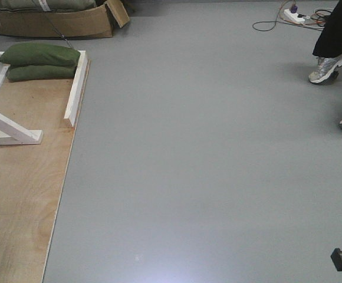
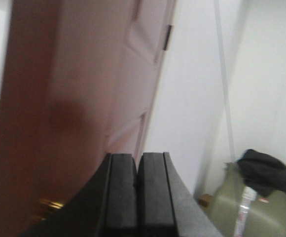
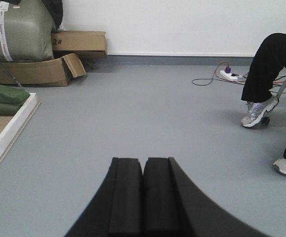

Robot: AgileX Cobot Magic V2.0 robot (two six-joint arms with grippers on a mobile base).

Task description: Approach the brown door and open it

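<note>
– While the base stands close beside the brown door [image 2: 69,98], I read the step in hand as the changeover from approach to opening. The leaf fills the left half of the left wrist view, very near and blurred.

– And the tools?

– The left gripper [image 2: 138,197] has its two black pads pressed together on nothing, just in front of the door's face. The right gripper [image 3: 143,197] is likewise closed and empty. It points out over the grey floor [image 1: 206,147], away from the door.

– What does the next move call for?

– In my judgement, contact by the left arm. A brass glint [image 2: 49,203] shows low beside that gripper; it may be the lock fitting, but it is too blurred to confirm. A dark hinge [image 2: 167,37] sits on the far edge, so I would apply force at the near edge. That means either parting the pads to grasp there or pushing flat with them closed. Whether the door is already ajar I cannot tell.

– Materials and shapes?

– Door: reddish-brown wood, smooth, rigid, with a recessed rectangular panel. Pads: matte black, blocky. Floor: even grey, faintly glossy. Front view, left side: a pale grained plywood platform [image 1: 17,188], squared white beams [image 1: 76,88], two plump green sandbags [image 1: 38,56] and a creased cardboard box [image 1: 59,23]. A person's shoe [image 1: 330,68] stands on the floor to the right, across from the platform.
</note>
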